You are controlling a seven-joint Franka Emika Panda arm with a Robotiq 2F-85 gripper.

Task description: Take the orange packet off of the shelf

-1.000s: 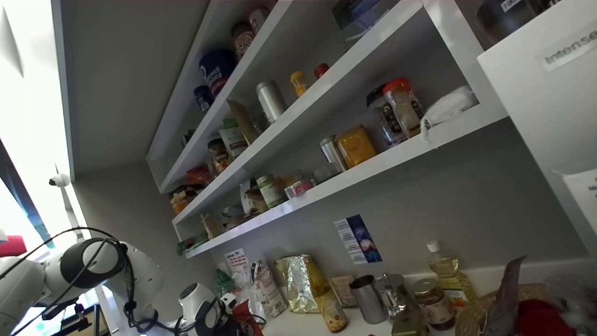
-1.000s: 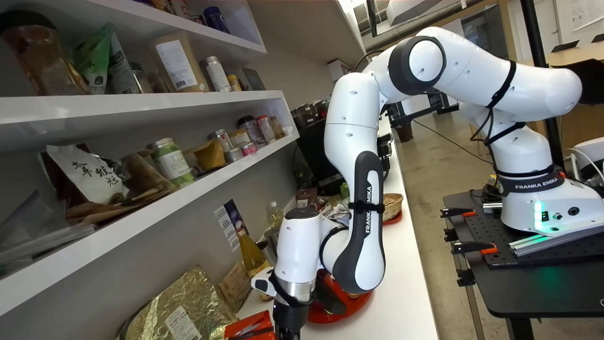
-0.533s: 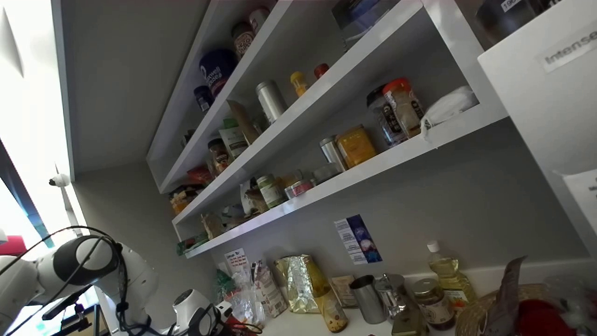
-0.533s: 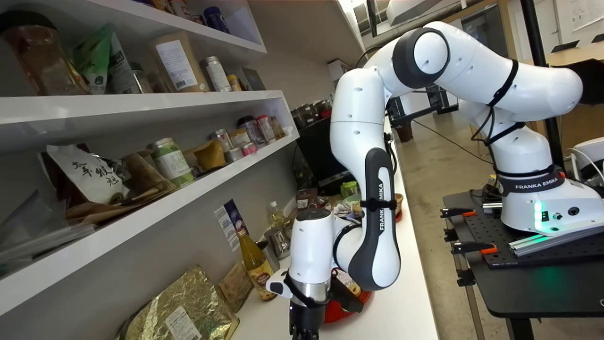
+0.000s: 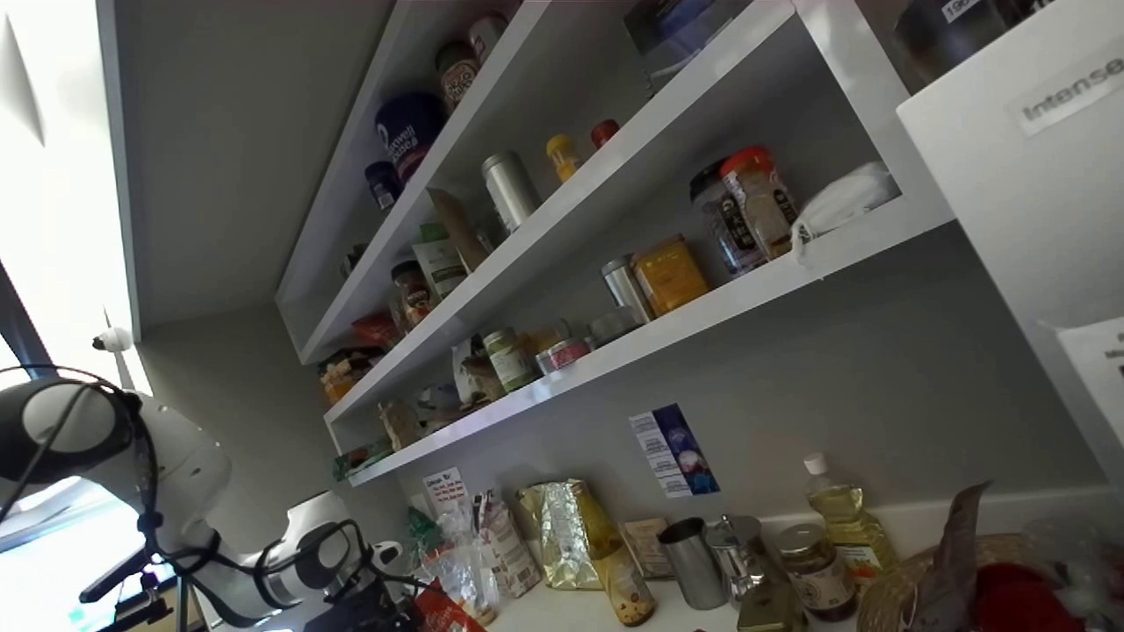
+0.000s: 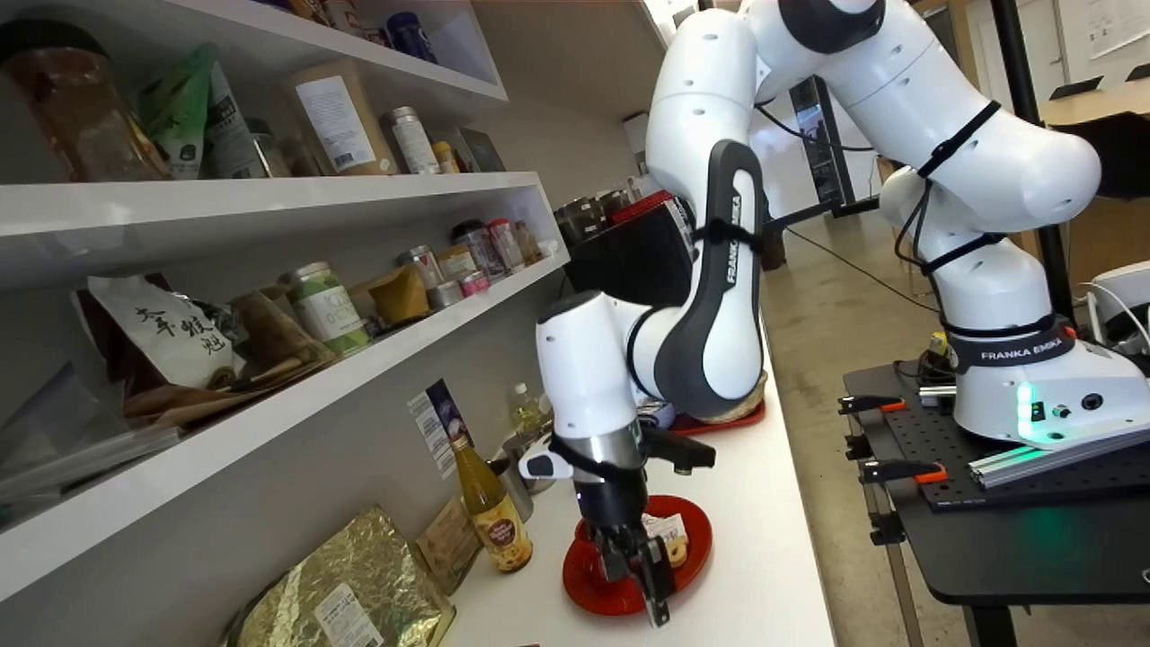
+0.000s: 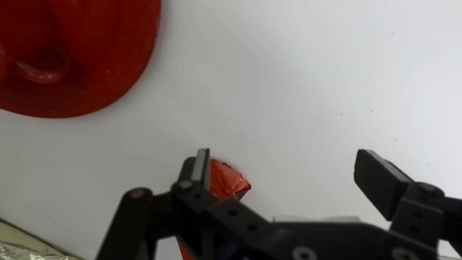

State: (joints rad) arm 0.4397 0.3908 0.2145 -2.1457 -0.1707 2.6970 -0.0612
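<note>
Your hand is hanging wide, gripping nothing | the orange packet is resting on the counter, off the white shelf, one finger partly hiding it in the wrist view | risk: if you are swinging sideways too low, this finger may be dragging the orange packet, or bumping the red plate nearby

Packet on counter, near plate
</note>
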